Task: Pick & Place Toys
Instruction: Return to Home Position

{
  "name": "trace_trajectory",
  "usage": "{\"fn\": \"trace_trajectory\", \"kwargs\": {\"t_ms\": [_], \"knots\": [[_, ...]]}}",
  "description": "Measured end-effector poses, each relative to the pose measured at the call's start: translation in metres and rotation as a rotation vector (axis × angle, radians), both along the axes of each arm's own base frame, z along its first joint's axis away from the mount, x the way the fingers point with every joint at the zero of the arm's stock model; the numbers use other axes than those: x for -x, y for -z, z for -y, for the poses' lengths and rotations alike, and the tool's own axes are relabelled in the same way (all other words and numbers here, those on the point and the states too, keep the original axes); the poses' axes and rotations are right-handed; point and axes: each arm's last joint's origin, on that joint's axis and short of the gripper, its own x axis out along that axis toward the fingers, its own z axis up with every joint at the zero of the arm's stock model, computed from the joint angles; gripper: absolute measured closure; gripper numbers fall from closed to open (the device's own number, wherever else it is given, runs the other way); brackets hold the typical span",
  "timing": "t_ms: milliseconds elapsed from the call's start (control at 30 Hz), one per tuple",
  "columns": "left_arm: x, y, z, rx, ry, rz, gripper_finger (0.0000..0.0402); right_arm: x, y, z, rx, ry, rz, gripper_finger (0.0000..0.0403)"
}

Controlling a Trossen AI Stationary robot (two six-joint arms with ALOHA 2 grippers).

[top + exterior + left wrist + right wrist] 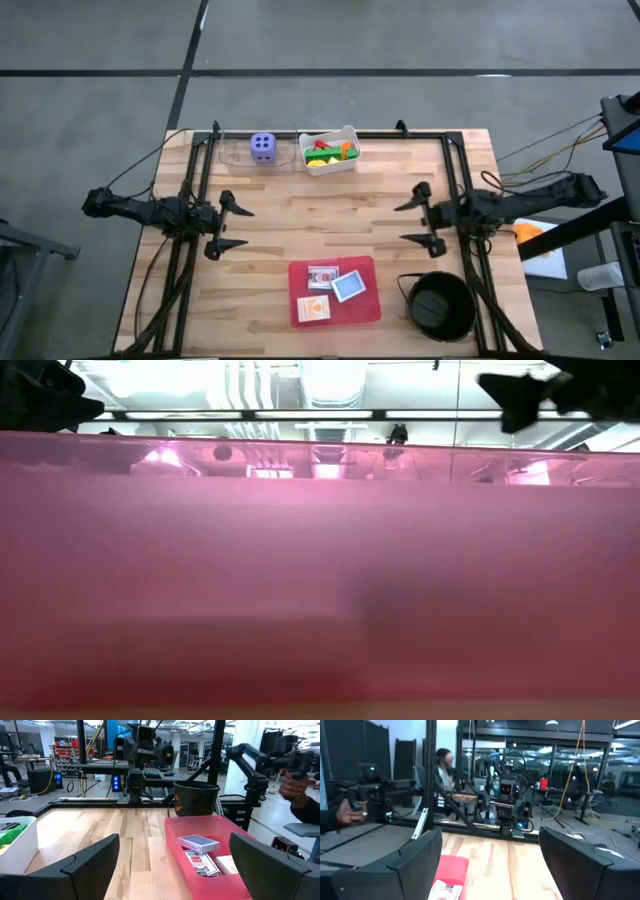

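A purple die (263,147) with dark dots sits in a clear tray at the table's far edge. Beside it a white tub (345,132) holds several red, green, orange and yellow blocks (328,150). Three small cards lie on the pink-red rimmed mat (360,310) near the front edge: white (322,277), blue (349,287), orange (314,309). They also show in the left wrist view, with the blue card (198,842) on top. My left gripper (240,226) is open and empty at mid-left. My right gripper (407,222) is open and empty at mid-right. Both point toward the table's middle.
A black bucket (440,305) stands at the front right, beside the mat. Bare wood lies between the two grippers. The mat's pink wall (320,590) fills the low view. A person's hand (295,785) shows beyond the table's front side, and another person (445,760) sits in the room.
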Motion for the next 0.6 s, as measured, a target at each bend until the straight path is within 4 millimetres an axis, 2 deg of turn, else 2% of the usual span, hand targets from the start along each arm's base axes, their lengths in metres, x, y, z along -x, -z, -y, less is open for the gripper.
{"fn": "trace_trajectory", "kwargs": {"t_ms": [167, 367, 500, 600], "knots": [[0.0, 0.0, 0.0, 0.0, 0.0, -0.001, 0.0025, 0.025, 0.019, 0.005, -0.019, 0.004, 0.026, 0.0073], [0.0, 0.0, 0.0, 0.0, 0.0, -0.002, 0.0025, 0.043, 0.021, 0.009, -0.014, 0.041, 0.024, 0.0073], [0.0, 0.0, 0.0, 0.0, 0.0, -0.002, 0.0025, 0.051, 0.026, 0.011, -0.002, 0.047, 0.038, 0.0073], [0.0, 0.0, 0.0, 0.001, 0.0, -0.002, 0.0025, 0.05, 0.03, 0.011, 0.0, 0.054, 0.032, 0.0073]]}}
